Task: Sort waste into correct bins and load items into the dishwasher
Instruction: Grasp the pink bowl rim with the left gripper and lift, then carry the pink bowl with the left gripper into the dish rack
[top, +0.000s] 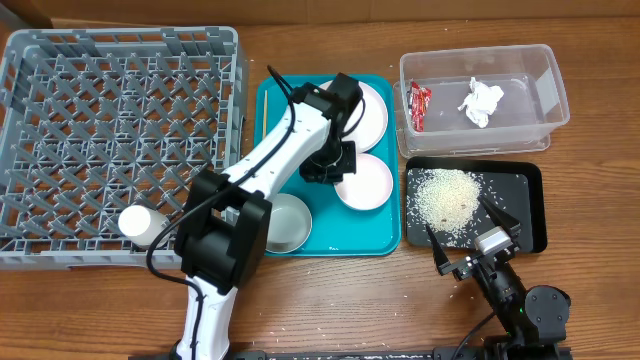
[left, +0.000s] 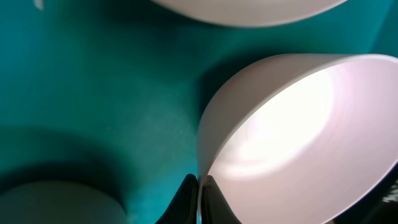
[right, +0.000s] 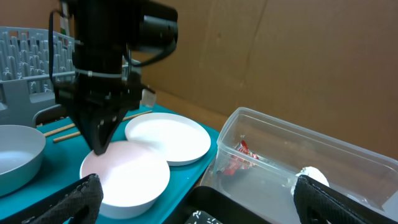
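Note:
My left gripper (left: 200, 190) is shut on the left rim of the small white bowl (left: 298, 143), which sits on the teal tray (top: 275, 95); it also shows overhead (top: 335, 165). The round white plate (top: 368, 108) lies behind the bowl (top: 365, 182) and the grey plastic bowl (top: 285, 222) in front. A white cup (top: 140, 222) lies in the grey dish rack (top: 100, 60). Two chopsticks (right: 65, 132) lie on the tray. The red wrapper (top: 417, 105) and tissue (top: 481, 102) are in the clear tub (top: 545, 70). Rice (top: 448, 195) lies in the black tray (top: 525, 205). My right gripper (top: 470, 240) is open and empty.
The wooden table in front of the teal tray (top: 330, 268) is clear. A cardboard wall (right: 280, 56) stands behind the table. The left arm (top: 270, 150) stretches over the tray's left part.

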